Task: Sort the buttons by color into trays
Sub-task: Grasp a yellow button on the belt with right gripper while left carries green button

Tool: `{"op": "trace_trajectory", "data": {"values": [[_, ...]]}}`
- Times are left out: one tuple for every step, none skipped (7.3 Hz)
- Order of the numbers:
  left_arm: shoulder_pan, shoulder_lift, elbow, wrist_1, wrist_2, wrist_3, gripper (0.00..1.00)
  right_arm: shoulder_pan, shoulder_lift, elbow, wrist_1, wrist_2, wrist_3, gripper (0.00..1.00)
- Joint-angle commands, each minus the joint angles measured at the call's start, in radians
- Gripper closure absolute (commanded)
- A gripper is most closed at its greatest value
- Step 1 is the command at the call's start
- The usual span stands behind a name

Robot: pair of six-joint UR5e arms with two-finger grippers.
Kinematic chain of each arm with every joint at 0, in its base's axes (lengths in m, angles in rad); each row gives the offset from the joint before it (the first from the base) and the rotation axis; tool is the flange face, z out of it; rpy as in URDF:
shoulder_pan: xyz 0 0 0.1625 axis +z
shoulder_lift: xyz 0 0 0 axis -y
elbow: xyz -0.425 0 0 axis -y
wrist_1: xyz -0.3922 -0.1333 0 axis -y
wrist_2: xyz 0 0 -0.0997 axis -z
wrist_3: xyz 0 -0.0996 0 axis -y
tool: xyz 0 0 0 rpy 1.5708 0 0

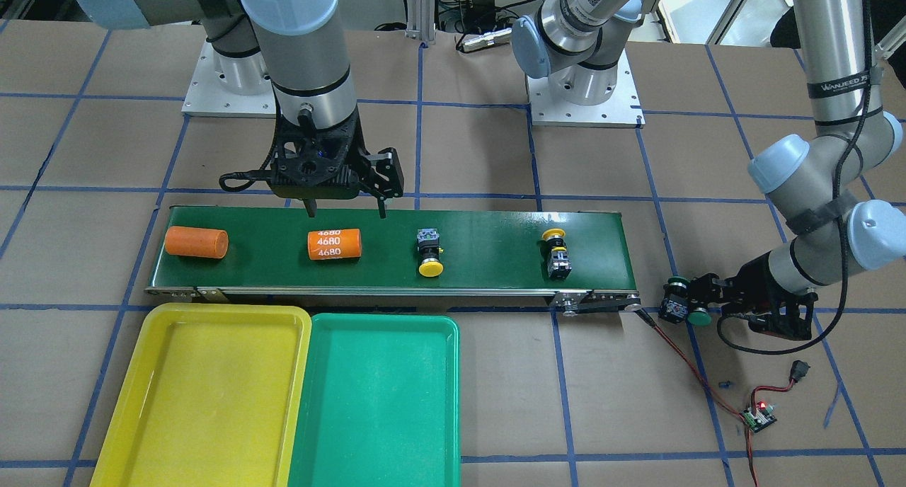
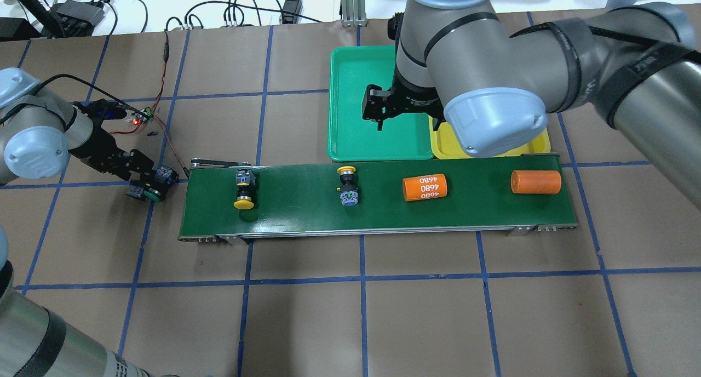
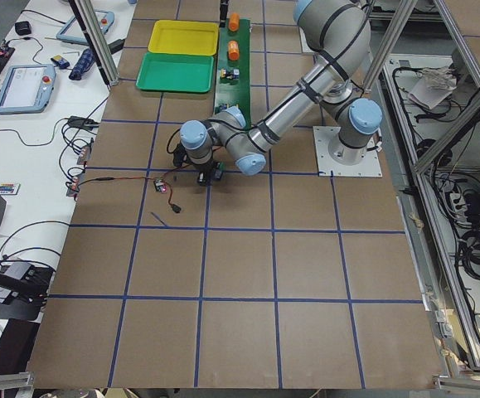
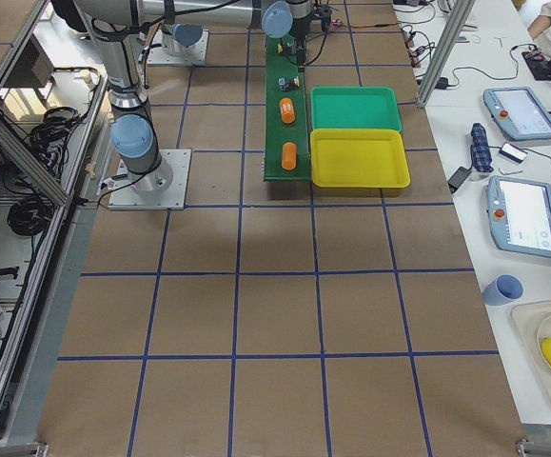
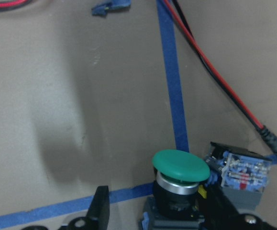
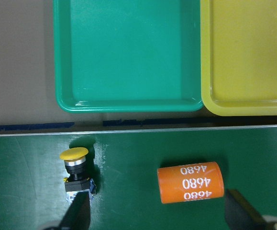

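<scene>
This is a robotics lab cell. The left arm (image 3: pixel 293 104) and right arm (image 4: pixel 115 57) stand bolted to metal base plates (image 1: pixel 586 108) on a bench (image 3: pixel 306 282) papered brown and gridded with blue tape. It carries a small conveyor belt (image 1: pixel 495 246). Aluminium framing (image 4: pixel 443 48), teach pendants (image 4: pixel 527 219), loose cables (image 2: pixel 241 10) and a bare circuit board (image 1: pixel 757 417) surround it.

Dark-green conveyor belt (image 1: pixel 495 260) has a plain orange cylinder (image 1: pixel 196 242) and a 4680 cylinder (image 1: pixel 334 244) lying on it, well apart. Small circuit board (image 1: pixel 758 417), red LED lit, sits off one end.
</scene>
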Motion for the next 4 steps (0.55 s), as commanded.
{"op": "trace_trajectory", "data": {"values": [[0.000, -0.011, 0.003, 0.002, 0.001, -0.002, 0.46, 0.061, 0.084, 0.003, -0.122, 0.001, 0.060, 0.10], [0.000, -0.011, 0.013, 0.000, 0.004, -0.004, 0.54, 0.082, 0.118, 0.000, -0.135, -0.004, 0.089, 0.11], [0.000, -0.013, 0.011, 0.000, 0.004, -0.004, 0.54, 0.084, 0.139, 0.005, -0.147, -0.011, 0.086, 0.11], [0.000, -0.013, 0.006, 0.000, 0.006, -0.006, 0.54, 0.084, 0.164, 0.008, -0.147, -0.013, 0.076, 0.11]]}}
